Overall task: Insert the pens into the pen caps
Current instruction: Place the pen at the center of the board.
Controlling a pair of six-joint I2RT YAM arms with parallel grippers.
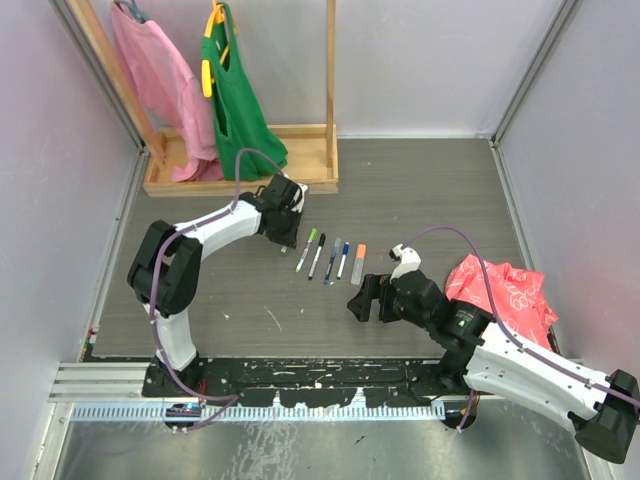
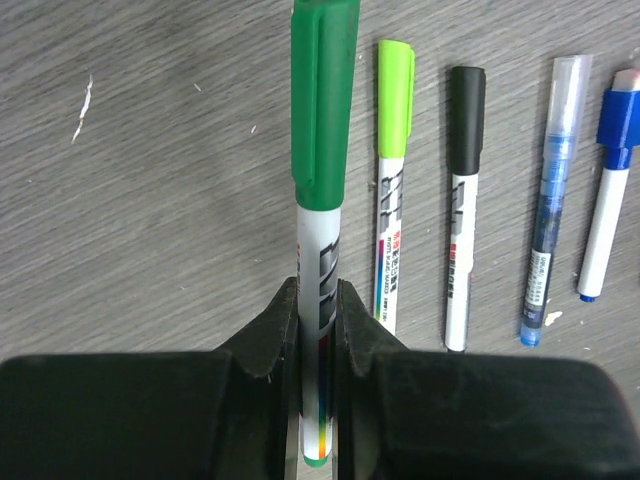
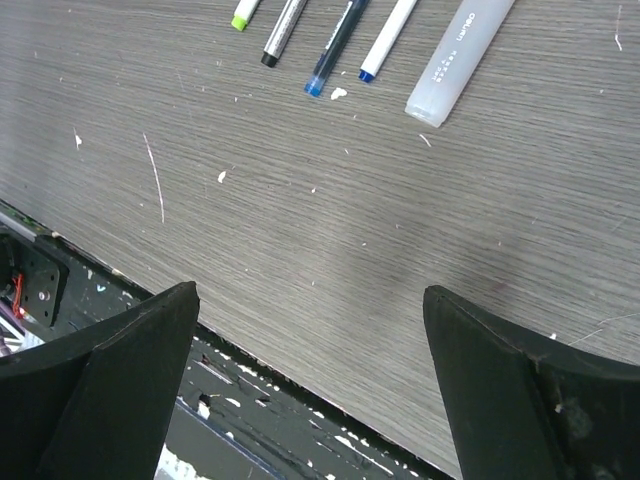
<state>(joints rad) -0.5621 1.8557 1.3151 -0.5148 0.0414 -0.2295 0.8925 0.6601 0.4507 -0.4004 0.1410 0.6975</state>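
Note:
My left gripper is shut on the white barrel of a green pen, which wears a dark green pen cap and points away over the table. To its right lie capped pens in a row: light green, black, clear-capped blue and blue. The top view shows that row ending in an orange-capped pen, near the right gripper. My right gripper stands open and holds nothing, near the table's front edge below the row.
A red crumpled bag lies at the right beside the right arm. A wooden rack with a pink and a green garment stands at the back left. The black front rail runs just under the right gripper.

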